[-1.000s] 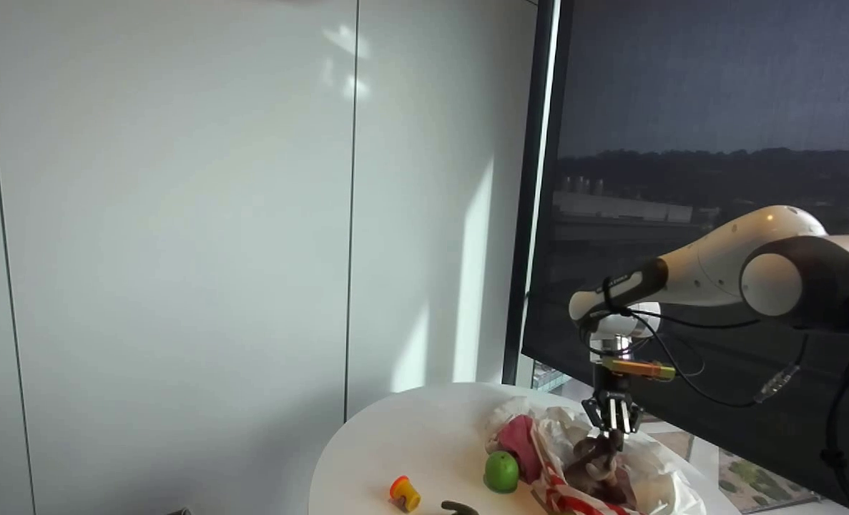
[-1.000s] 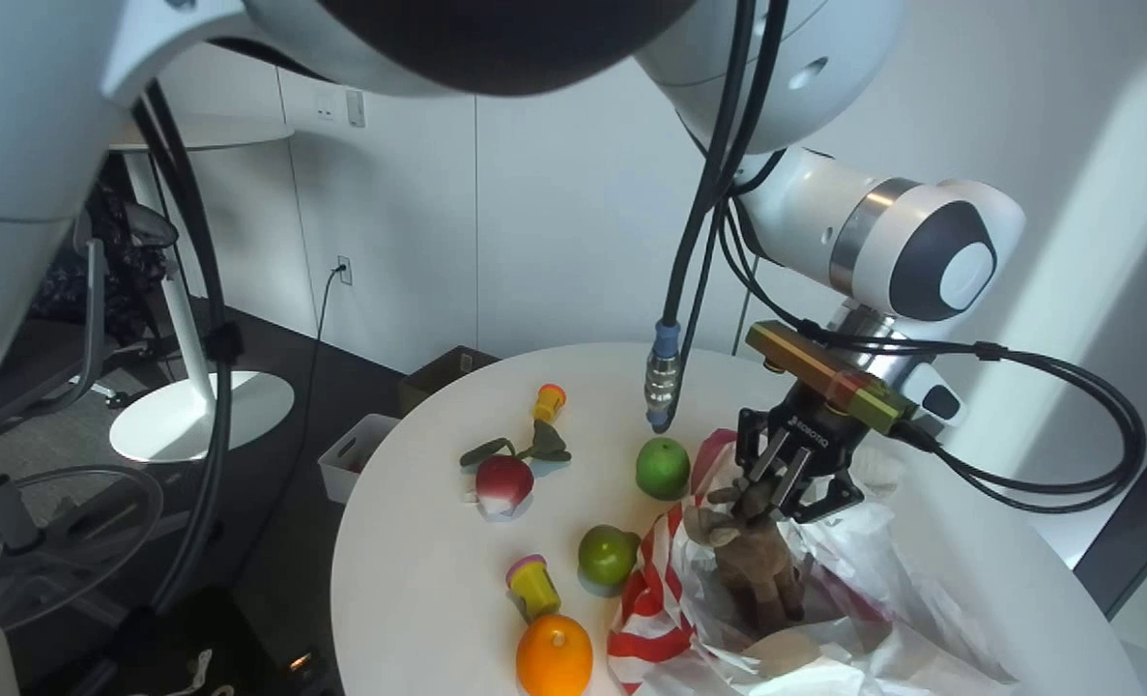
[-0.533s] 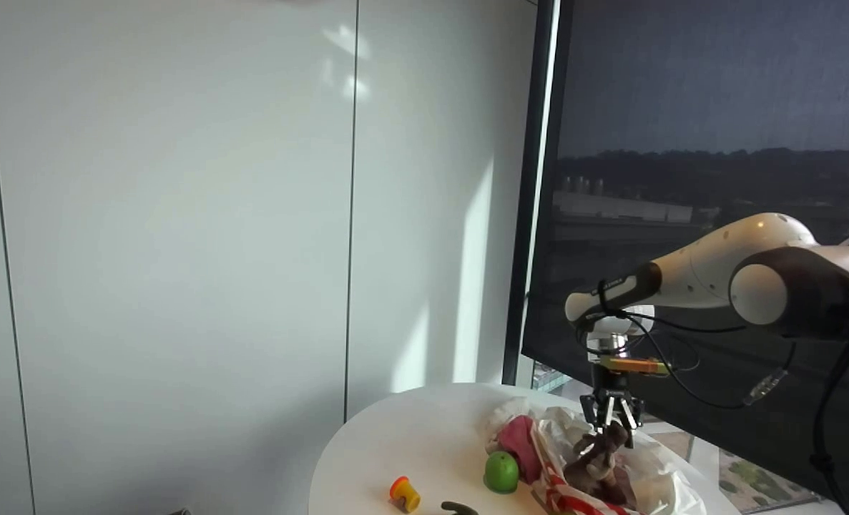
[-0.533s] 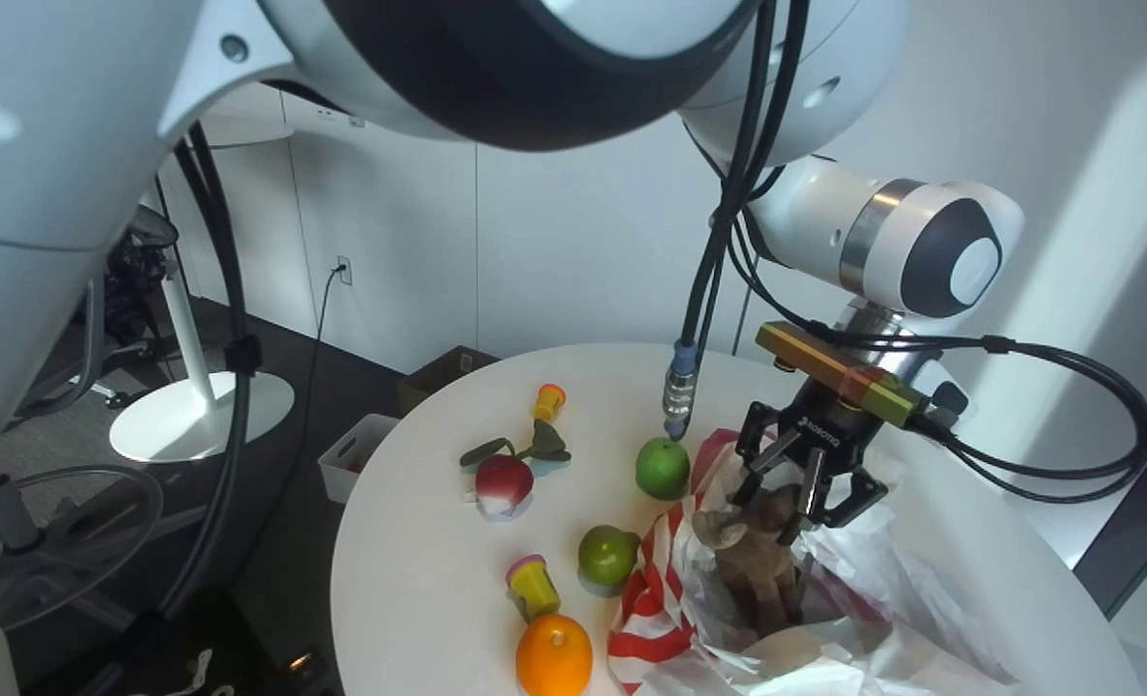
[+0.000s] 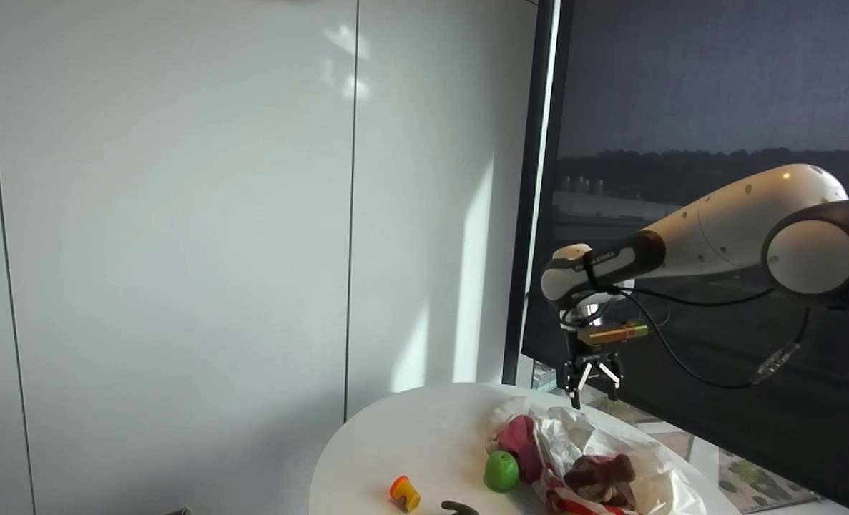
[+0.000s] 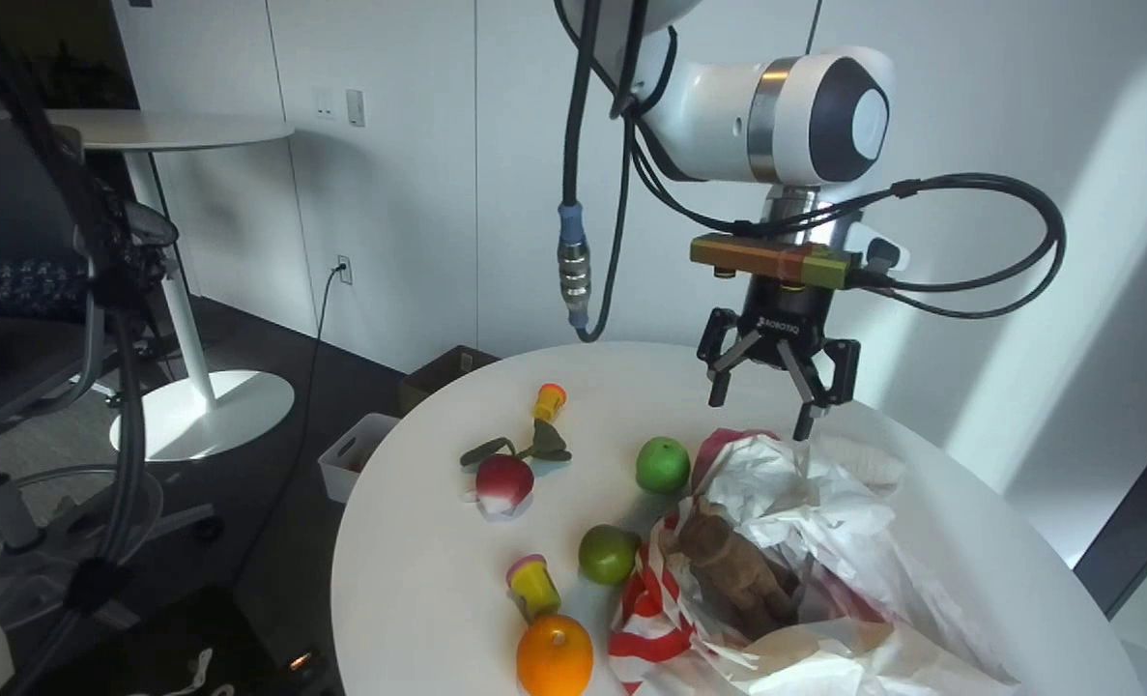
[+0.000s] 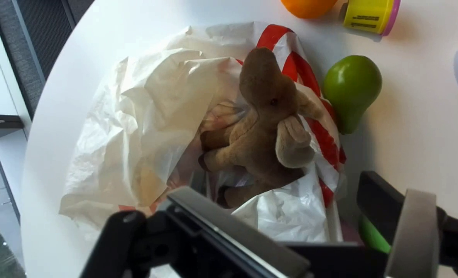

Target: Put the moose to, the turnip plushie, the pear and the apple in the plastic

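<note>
In an exterior view the end effector [image 6: 761,408] hangs above the far part of the plastic [image 6: 829,510], its jaws spread wide, apart from the moose [image 6: 739,572], which lies in the plastic's mouth. Just left of the plastic sits the pear [image 6: 608,555]; the apple [image 6: 663,466] stands beyond it, and the turnip plushie [image 6: 505,481] lies well left. The worktop [image 6: 414,580] has a rounded edge: a narrow strip shows right of the plastic, a broad stretch to its left.

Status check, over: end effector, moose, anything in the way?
End effector open, empty, clear of the moose. Moose lying in the mouth of the bag. Turnip, pear, apple outside on the table. Crumpled folds crowd the opening, may snag.
</note>
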Tool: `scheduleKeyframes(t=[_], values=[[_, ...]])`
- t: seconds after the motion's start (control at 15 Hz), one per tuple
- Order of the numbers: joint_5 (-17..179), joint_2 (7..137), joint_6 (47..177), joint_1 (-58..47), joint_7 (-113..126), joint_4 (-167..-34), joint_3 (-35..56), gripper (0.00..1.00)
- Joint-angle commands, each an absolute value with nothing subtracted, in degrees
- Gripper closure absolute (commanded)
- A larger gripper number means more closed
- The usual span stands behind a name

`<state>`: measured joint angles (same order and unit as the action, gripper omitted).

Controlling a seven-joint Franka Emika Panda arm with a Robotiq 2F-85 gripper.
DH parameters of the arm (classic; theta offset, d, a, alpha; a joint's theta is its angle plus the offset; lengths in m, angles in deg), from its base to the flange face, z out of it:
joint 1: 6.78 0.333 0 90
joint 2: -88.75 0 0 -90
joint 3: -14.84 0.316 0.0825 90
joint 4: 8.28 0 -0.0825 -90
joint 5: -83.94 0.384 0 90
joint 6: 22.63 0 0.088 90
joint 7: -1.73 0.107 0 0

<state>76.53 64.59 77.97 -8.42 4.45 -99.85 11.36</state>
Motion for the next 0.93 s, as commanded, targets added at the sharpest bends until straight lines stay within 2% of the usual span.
scheduleKeyframes(t=[0.0,0.87], values=[[73.7,70.9,79.7,-4.4,3.6,-107.7,14.2,0.0],[66.7,71.8,92.4,6.6,2.0,-121.9,23.5,0.0]])
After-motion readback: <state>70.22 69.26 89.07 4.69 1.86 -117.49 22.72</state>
